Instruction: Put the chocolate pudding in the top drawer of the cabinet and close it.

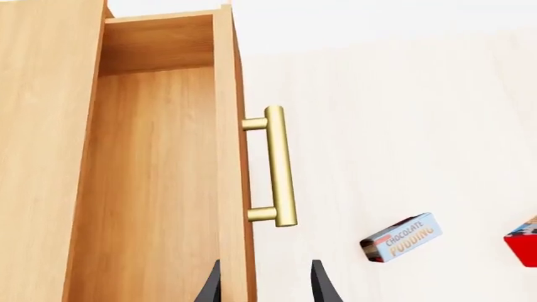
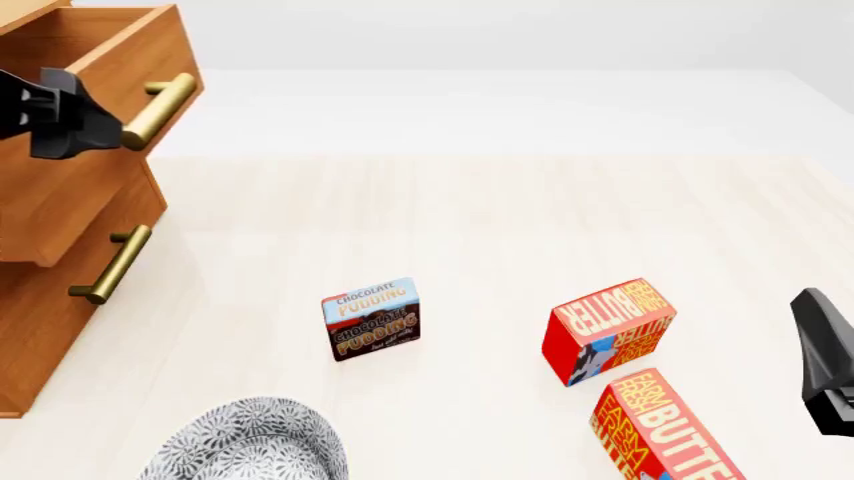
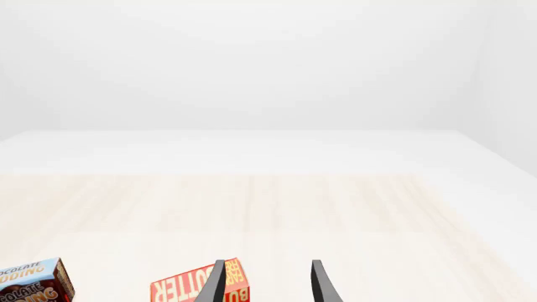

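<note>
The chocolate pudding [image 2: 371, 318] is a small box with a blue top and brown bottom, standing on the table in front of the cabinet [image 2: 40, 320]; it also shows in both wrist views [image 1: 403, 238] [image 3: 29, 283]. The top drawer [image 2: 127, 60] is pulled out, and its light wood inside [image 1: 151, 189] holds nothing that I can see. My left gripper [image 2: 80, 125] hovers at the drawer's front by the brass handle [image 1: 277, 167], open [image 1: 264, 286], gripping nothing. My right gripper [image 2: 825, 350] hangs open [image 3: 266, 286] at the right edge, far from the pudding.
Two red-and-orange butter boxes [image 2: 607, 330] [image 2: 667, 430] lie right of the pudding, between it and the right gripper. A grey patterned bowl [image 2: 247, 445] sits at the near edge. A lower drawer's brass handle [image 2: 114, 265] juts out below the open drawer.
</note>
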`<state>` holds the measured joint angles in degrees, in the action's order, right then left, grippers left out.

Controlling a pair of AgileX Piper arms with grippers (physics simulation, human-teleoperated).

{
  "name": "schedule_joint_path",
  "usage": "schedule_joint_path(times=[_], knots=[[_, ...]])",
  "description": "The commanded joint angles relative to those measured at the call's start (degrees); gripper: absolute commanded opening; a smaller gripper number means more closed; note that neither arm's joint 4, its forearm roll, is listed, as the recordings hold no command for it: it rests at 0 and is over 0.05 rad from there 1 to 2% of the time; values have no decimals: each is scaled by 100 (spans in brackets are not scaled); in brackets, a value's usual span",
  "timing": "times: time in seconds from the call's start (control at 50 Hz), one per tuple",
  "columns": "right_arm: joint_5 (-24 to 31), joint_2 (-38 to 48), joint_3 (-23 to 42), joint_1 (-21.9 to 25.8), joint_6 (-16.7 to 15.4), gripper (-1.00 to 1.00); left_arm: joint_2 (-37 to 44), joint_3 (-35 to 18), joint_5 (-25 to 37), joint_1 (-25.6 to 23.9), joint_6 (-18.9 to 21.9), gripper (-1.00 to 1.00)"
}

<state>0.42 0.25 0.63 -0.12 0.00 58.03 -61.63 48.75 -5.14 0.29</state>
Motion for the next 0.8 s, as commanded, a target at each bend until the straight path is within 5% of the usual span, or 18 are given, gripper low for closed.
schedule_joint_path(times=[0.02, 0.8], knots=[[-16, 6, -16, 2, 7, 100, 267, 753, -155, -168, 45, 100], [-15, 7, -16, 2, 8, 100, 489, 722, -275, -1337, 3, 100]])
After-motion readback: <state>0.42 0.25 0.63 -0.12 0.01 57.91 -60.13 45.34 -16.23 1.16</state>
